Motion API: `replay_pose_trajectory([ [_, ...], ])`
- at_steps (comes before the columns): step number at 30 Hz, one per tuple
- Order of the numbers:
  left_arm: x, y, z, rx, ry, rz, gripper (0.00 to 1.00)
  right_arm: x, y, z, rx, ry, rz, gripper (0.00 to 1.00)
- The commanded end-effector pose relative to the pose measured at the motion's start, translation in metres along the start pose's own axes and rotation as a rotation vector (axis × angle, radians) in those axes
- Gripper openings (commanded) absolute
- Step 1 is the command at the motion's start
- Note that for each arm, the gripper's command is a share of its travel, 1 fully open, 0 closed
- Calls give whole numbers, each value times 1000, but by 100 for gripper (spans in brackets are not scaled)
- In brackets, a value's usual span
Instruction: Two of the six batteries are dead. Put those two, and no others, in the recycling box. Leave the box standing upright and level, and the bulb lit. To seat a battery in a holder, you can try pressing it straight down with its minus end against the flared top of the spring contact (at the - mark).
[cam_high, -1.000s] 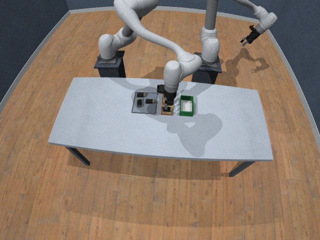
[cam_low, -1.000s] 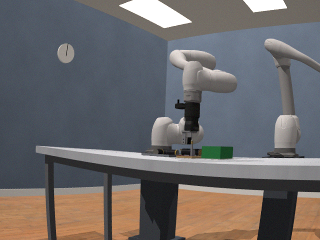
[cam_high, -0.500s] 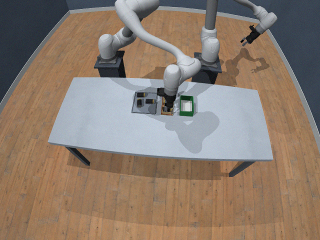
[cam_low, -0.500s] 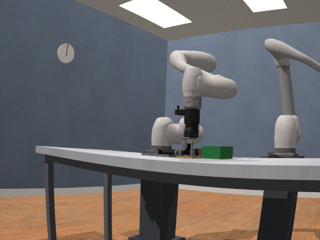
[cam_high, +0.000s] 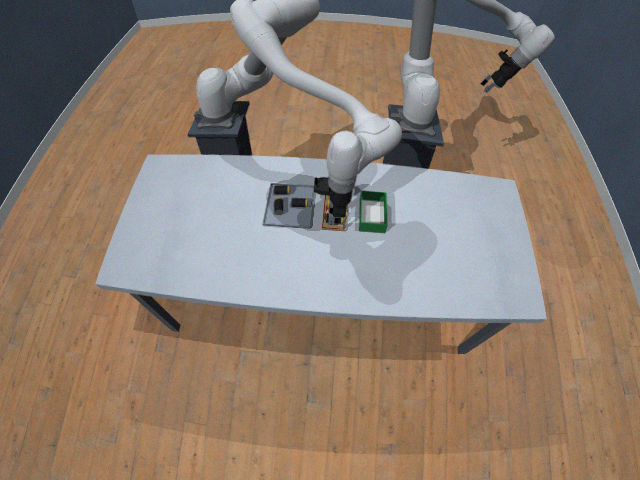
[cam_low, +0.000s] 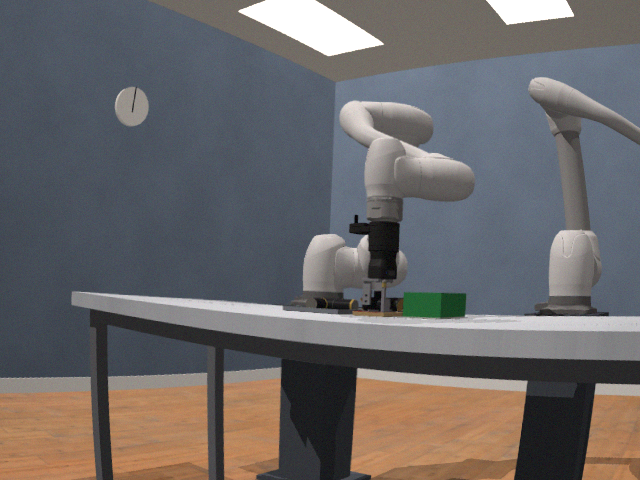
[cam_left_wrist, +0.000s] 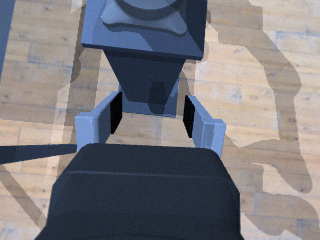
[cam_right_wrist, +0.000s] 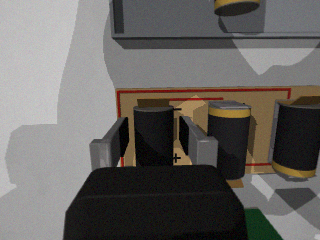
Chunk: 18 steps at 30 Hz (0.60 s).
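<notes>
Green walls make up the recycling box (cam_high: 373, 227) (cam_low: 434, 304) (cam_right_wrist: 262, 225), which stands upright and flat on the pale table (cam_high: 206, 258) (cam_low: 217, 320). You can see its white bottom from the top. A grey tray (cam_high: 299, 219) (cam_low: 294, 308) (cam_right_wrist: 175, 22) lies on the other side of the tan board (cam_right_wrist: 261, 132) (cam_low: 361, 313), so the board is between the tray and the box.

Three batteries are in the tray. One battery (cam_high: 281, 189) is near a back corner, one dark battery (cam_high: 278, 206) points another way, and one battery (cam_high: 299, 202) (cam_right_wrist: 237, 6) has its gold end toward the board.

Three more are at the board. The end battery (cam_right_wrist: 154, 135) is black, by a minus mark and a plus mark. The middle battery (cam_right_wrist: 228, 142) has its gold band on the tray side, and the far battery (cam_right_wrist: 298, 140) has its gold band on the box side.

The right gripper (cam_high: 334, 214) (cam_low: 375, 303) (cam_right_wrist: 154, 128) points down, nearly all the way open. Its fingers are on both sides of the end battery, but they hold nothing. The left gripper (cam_high: 485, 86) (cam_left_wrist: 153, 106) is wide open and empty, well away from the table, over the wood floor. I can't tell if the bulb is lit

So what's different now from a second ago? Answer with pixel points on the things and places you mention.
The right gripper (cam_high: 336, 217) (cam_low: 374, 305) (cam_right_wrist: 154, 128) has moved down toward the battery holder (cam_high: 333, 228) (cam_low: 369, 313) (cam_right_wrist: 260, 95). It is open around a battery (cam_right_wrist: 154, 142); nothing visibly taken hold of or let go. The left arm (cam_high: 532, 43) (cam_low: 573, 160), tray (cam_high: 297, 225) (cam_low: 310, 308) (cam_right_wrist: 200, 36) and green box (cam_high: 373, 227) (cam_low: 422, 305) (cam_right_wrist: 261, 225) look unchanged.
</notes>
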<state>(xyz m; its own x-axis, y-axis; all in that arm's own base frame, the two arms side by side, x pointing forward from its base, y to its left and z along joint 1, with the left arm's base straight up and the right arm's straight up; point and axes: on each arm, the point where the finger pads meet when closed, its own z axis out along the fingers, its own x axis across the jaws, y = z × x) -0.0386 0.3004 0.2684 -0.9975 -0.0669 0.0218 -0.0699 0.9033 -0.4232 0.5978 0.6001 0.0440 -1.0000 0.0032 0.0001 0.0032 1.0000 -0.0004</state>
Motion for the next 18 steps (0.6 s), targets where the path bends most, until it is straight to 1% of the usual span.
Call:
replay_pose_trajectory([
  [1,0,0,-1,-1,1,0,100,-1,1,-2,-3,-2,0,90],
  [2,0,0,-1,-1,1,0,100,-1,1,-2,-3,-2,0,90],
  [3,0,0,-1,-1,1,0,100,-1,1,-2,-3,-2,0,57],
  [18,0,0,-1,-1,1,0,100,-1,1,-2,-3,-2,0,57],
])
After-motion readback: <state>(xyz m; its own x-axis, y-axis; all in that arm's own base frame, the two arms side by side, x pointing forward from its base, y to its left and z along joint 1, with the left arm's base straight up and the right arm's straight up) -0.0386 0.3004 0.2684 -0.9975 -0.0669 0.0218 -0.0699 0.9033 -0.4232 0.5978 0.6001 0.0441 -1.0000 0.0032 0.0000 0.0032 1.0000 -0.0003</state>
